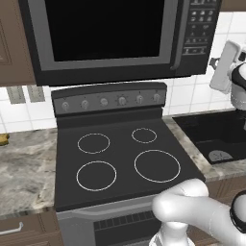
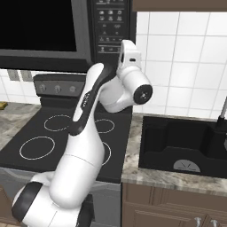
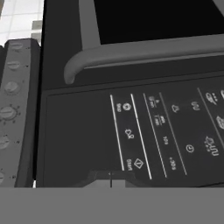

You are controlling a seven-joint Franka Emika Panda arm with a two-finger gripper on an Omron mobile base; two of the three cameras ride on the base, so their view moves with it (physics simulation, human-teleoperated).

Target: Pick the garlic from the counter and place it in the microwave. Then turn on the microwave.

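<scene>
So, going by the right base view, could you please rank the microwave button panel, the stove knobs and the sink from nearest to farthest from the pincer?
1. Microwave button panel: right at the shut pincer.
2. Stove knobs: lower, to the left.
3. Sink: low, to the right.

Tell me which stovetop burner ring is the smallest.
The back right ring on the stovetop, nearest the sink; the other three rings are clearly wider.

1. Microwave (image 1: 110, 38) cropped by top edge of left base view; door shut, interior hidden behind dark window.
2. Button panel (image 3: 166, 131) rolled sideways in hand view; some labels still readable.
3. Small yellow-brown object (image 1: 4, 139) cut off at left edge, middle height.
4. Sink (image 2: 186, 150) cropped at right edge.
</scene>
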